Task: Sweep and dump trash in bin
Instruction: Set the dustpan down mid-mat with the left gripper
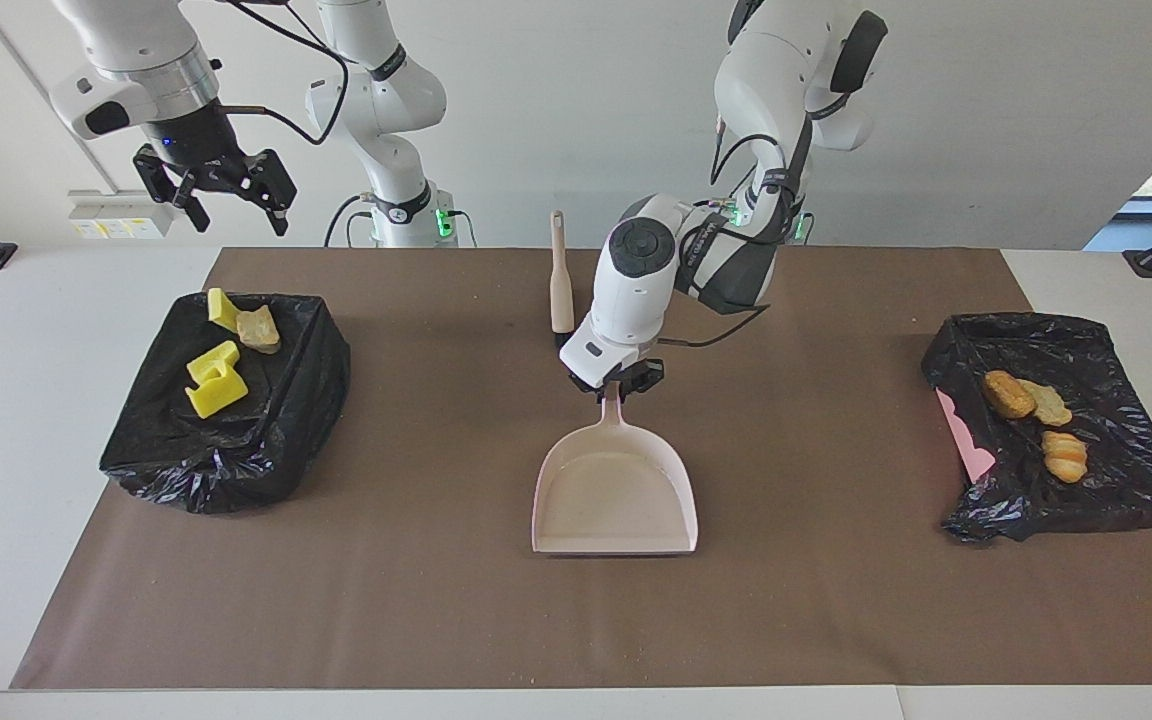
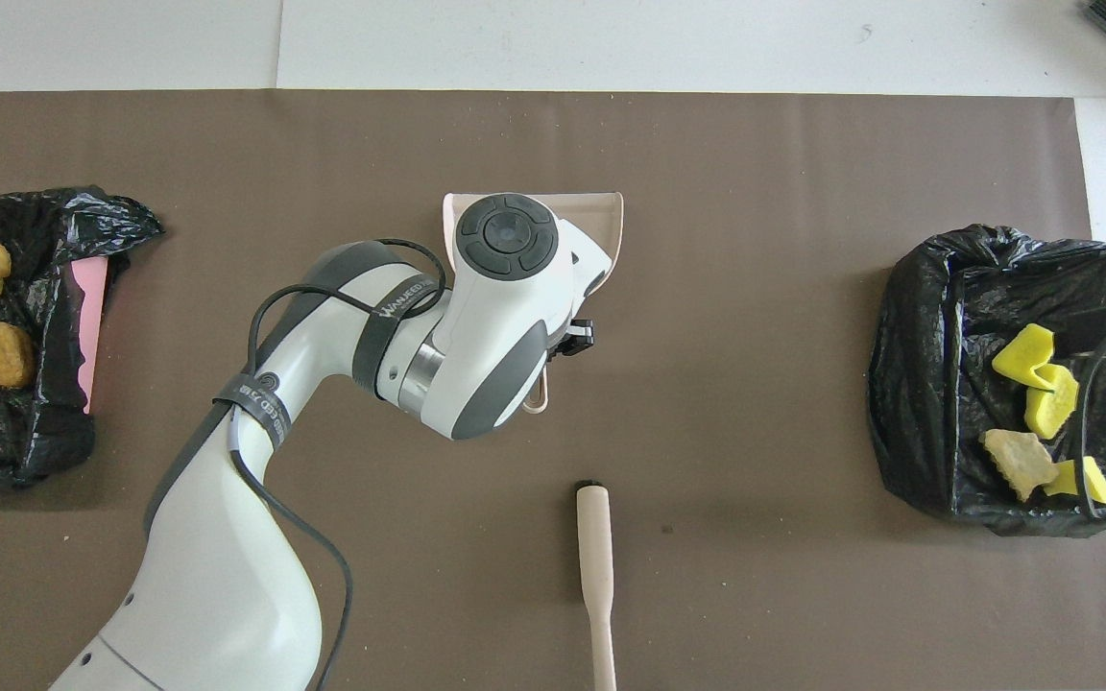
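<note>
**Inspector:** Trash (image 1: 216, 385) first, facing view. Yellow scraps and one brown lump lie in the black-lined bin (image 1: 266, 440) at the right arm's end of the worktop (image 1: 436, 620); the other brown lumps (image 1: 1031, 415) lie in the second bagged bin (image 1: 1136, 480) at the left arm's end. No scraps show on the brown mat. The left claw (image 1: 616, 385) is pinching the dustpan's handle; the dustpan (image 1: 616, 490) sits mid-mat, apparently empty, its long axis running away from the robots, handle toward them, open mouth away. The brush (image 1: 561, 285) lies nearer the robots, handle toward them, bristles toward the pan.

**Clerk:** And the right arm?

**Inspector:** The right claw (image 1: 218, 190), fingers spread and empty, waits above the yellow-scrap bin.

**Clerk:** Overhead view?

**Inspector:** The left arm covers most of the dustpan (image 2: 606, 216); only its mouth edge and handle tip show. The brush (image 2: 596, 566) lies lengthwise, closer to the robots. Trash is in both bins (image 2: 918, 384).

**Clerk:** Step in hand?

**Inspector:** In my judgement, dumping is done and the pan is being set down. Next: release the handle cleanly, then retract the arm.
</note>
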`<state>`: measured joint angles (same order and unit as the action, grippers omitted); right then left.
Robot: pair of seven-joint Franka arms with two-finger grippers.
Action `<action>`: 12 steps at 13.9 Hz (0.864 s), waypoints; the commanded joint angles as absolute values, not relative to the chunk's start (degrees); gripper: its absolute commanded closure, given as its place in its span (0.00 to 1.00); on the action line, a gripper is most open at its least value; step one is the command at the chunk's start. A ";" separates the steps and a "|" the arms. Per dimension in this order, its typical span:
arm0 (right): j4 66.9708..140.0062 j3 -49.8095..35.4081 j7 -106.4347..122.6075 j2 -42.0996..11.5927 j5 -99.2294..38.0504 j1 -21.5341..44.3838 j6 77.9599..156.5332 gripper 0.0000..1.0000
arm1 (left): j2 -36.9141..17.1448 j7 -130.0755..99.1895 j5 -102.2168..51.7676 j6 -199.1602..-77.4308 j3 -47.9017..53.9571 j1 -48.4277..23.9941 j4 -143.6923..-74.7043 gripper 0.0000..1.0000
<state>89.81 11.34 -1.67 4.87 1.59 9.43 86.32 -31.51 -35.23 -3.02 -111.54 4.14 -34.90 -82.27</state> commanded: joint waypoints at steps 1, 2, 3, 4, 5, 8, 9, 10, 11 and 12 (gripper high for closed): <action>91.75 11.07 0.09 5.97 2.20 9.05 87.37 0.00 | -34.89 -38.92 -3.25 -110.30 2.90 -37.26 -77.43 1.00; 91.93 11.07 0.09 6.32 2.20 9.05 87.19 0.00 | -34.89 -38.94 -3.25 -110.30 2.90 -37.27 -77.52 1.00; 92.37 11.07 0.09 6.42 2.20 8.97 87.27 0.00 | -34.89 -38.94 -3.60 -110.30 2.90 -37.27 -77.69 1.00; 92.46 11.16 0.09 6.59 2.20 8.96 87.28 0.00 | -34.89 -38.94 -3.78 -110.39 2.90 -37.27 -77.78 1.00; 92.46 11.16 0.09 6.59 2.20 8.88 87.28 0.00 | -35.07 -38.85 -3.78 -110.83 2.90 -37.27 -77.96 1.00; 92.63 11.25 0.18 6.68 2.20 8.79 87.01 0.00 | -34.89 -38.85 -3.61 -112.05 2.90 -37.27 -78.66 1.00; 92.64 11.25 0.18 6.68 2.20 8.53 87.01 0.00 | -34.72 -38.76 -3.26 -112.32 2.90 -37.44 -79.36 1.00; 92.55 11.25 0.18 6.68 2.20 8.44 86.92 0.00 | -34.72 -38.76 -3.43 -112.15 2.99 -37.35 -79.37 0.92; 92.55 11.34 0.26 6.68 2.20 8.18 86.84 0.00 | -34.72 -38.76 -3.43 -112.06 2.90 -37.35 -79.37 0.91; 92.55 11.34 0.70 6.68 2.20 7.39 86.57 0.00 | -34.72 -38.67 -3.51 -112.06 2.90 -37.35 -79.37 0.78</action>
<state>90.59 11.61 -1.51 5.01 1.65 8.98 86.35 -34.41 -38.20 -3.03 -111.67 4.06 -36.30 -79.87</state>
